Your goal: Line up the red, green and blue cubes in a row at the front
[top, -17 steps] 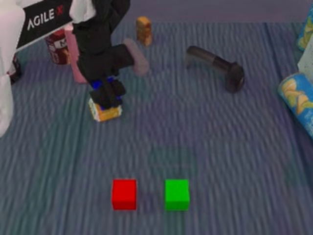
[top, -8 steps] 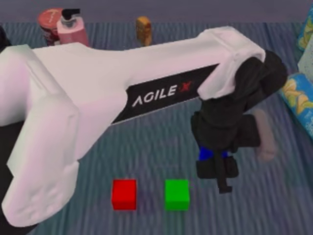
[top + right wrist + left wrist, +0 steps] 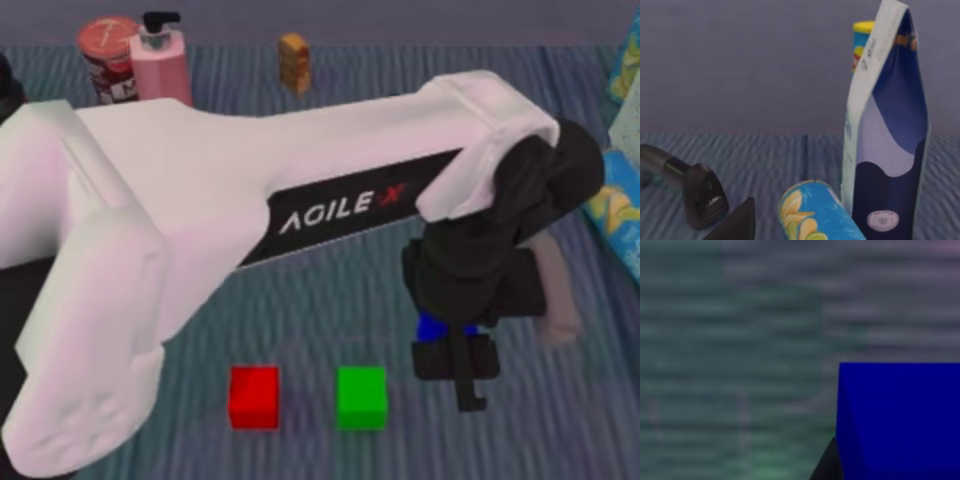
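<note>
step: placing third cube | left gripper closed on blue cube, low, just right of green cube | red cube left of green | contact with table unclear | next: settle in line, release | right arm out of sight

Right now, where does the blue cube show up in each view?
Top view: blue cube peeks out under the left gripper, right of the green cube.
Left wrist view: blue cube fills one corner, close to the lens.
Right wrist view: not in it.
Shared landmark: the ribbed table cloth appears in all three.
</note>
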Robot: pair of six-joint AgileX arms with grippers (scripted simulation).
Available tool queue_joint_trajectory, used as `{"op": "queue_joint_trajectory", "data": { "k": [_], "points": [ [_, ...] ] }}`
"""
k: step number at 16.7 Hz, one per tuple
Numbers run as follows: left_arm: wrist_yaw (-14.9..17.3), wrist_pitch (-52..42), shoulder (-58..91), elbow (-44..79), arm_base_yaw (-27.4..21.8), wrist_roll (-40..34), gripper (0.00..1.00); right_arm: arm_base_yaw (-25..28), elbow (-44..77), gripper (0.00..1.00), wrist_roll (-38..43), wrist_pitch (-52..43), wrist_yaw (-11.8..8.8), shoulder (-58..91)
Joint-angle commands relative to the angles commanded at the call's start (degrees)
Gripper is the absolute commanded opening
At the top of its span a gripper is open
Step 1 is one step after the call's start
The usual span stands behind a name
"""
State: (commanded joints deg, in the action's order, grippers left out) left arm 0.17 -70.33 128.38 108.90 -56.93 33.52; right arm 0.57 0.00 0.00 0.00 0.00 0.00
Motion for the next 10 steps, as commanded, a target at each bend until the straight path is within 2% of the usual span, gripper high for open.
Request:
{"op": "queue_joint_trajectory", "data": {
  "k": [6, 10],
  "points": [
    [0.02, 10.99, 3.28, -7.34, -0.13, -0.30, 0.00, 0.00, 0.00, 1.00, 0.00, 0.00, 0.00, 0.00],
    [-0.02, 12.22, 3.78, -8.30, -0.21, -0.30, 0.00, 0.00, 0.00, 1.00, 0.00, 0.00, 0.00, 0.00]
  ]
}}
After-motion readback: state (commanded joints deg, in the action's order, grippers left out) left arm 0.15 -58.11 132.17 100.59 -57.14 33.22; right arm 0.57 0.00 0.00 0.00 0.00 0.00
